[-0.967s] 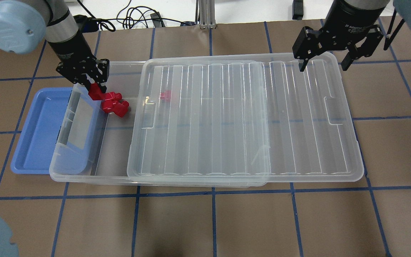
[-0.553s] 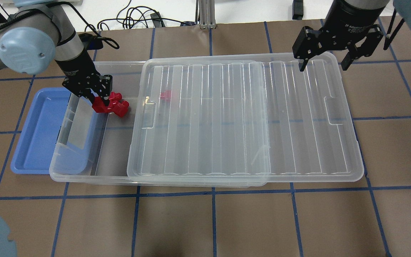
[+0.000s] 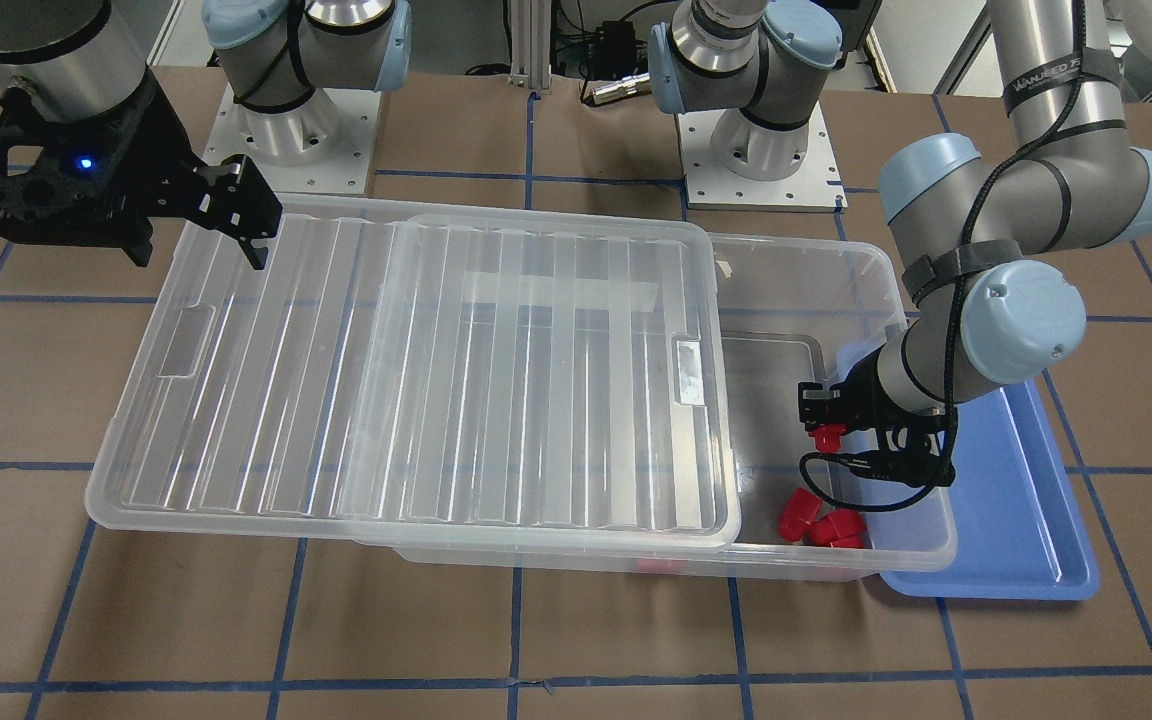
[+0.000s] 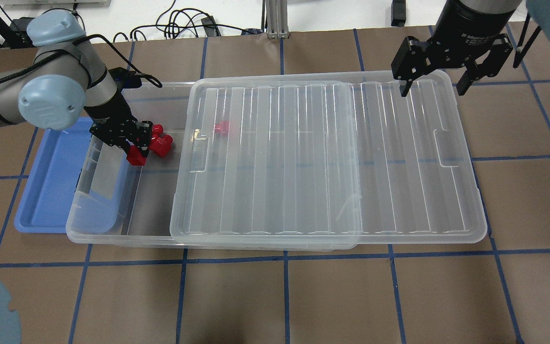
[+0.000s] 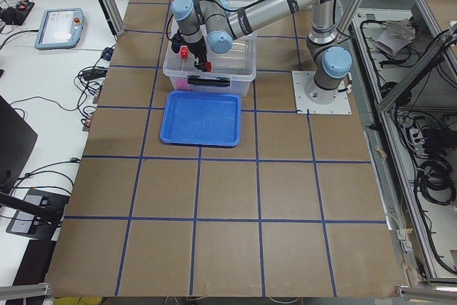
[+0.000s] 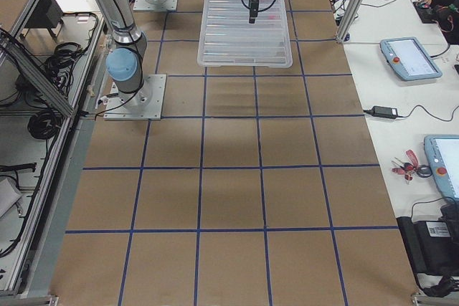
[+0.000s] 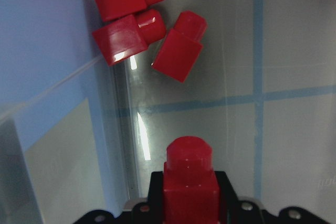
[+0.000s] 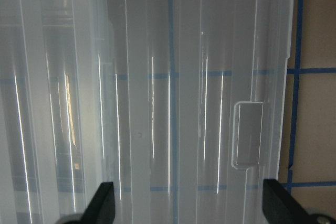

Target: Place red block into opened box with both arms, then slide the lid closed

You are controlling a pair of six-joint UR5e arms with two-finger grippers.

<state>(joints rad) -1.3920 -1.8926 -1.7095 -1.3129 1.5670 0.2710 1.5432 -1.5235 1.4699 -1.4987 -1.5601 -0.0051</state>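
Observation:
My left gripper (image 4: 134,147) is shut on a red block (image 4: 136,156) and hangs inside the uncovered left end of the clear box (image 4: 94,236). In the left wrist view the held red block (image 7: 189,182) points stub-forward between the fingers, above the box floor. Three loose red blocks (image 7: 177,51) lie ahead of it by the far wall, and another red block (image 4: 221,127) shows through the lid. The ribbed clear lid (image 4: 327,157) covers most of the box and overhangs its right end. My right gripper (image 4: 432,87) hovers open over the lid's far right corner.
A shallow blue tray (image 4: 48,181) lies against the box's left end, partly under it. Cables (image 4: 179,24) run along the table's far edge. The right wrist view shows the lid's handle recess (image 8: 248,134) between the open fingers. Both robot bases (image 3: 756,150) stand on the near side of the box.
My left gripper has carried the red block down and toward the near side, deeper into the box's open end. The right gripper, lid and loose blocks have stayed put.

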